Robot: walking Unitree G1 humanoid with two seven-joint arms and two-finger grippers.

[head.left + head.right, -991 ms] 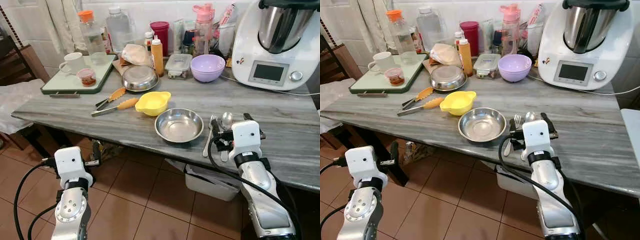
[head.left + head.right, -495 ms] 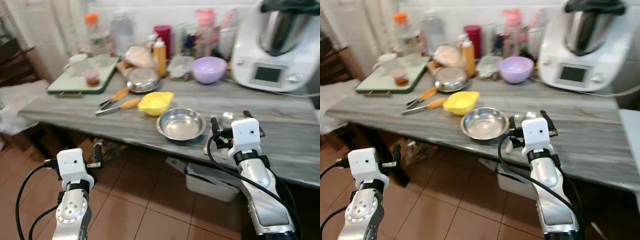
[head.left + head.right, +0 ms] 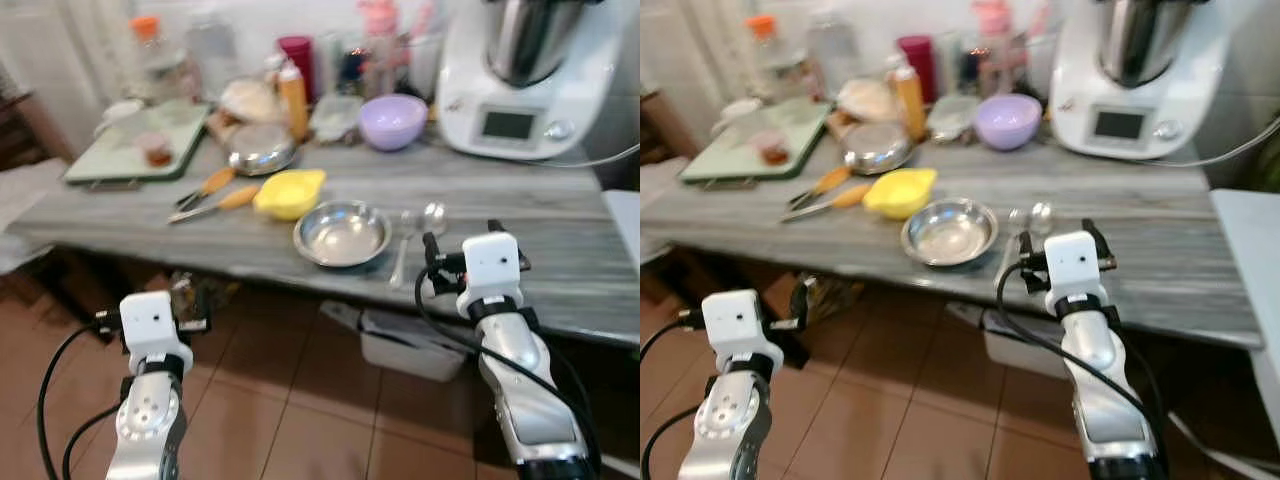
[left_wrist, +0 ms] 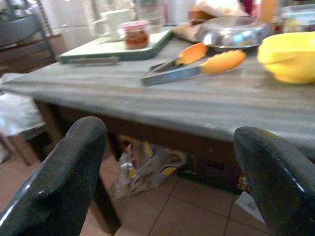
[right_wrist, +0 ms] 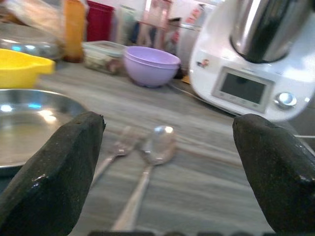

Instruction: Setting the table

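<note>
The left pincer (image 3: 190, 312) hangs released in front of the desk (image 3: 560, 240) edge. On the desk, a steel bowl (image 3: 342, 233) sits just left of a fork (image 5: 114, 150) and spoon (image 5: 150, 162). The right pincer (image 5: 167, 182), released and empty, hovers before them.

I see my right claw (image 5: 165, 172) with its two black fingers (image 5: 54, 177) spread wide apart. Between them, a spoon (image 5: 147, 169) and a fork (image 5: 114, 152) lie side by side on the grey table (image 5: 206, 196). A shiny metal bowl (image 5: 29, 125) sits beside one finger. Farther off are a purple bowl (image 5: 150, 65) and a big white machine (image 5: 251, 59).
</note>
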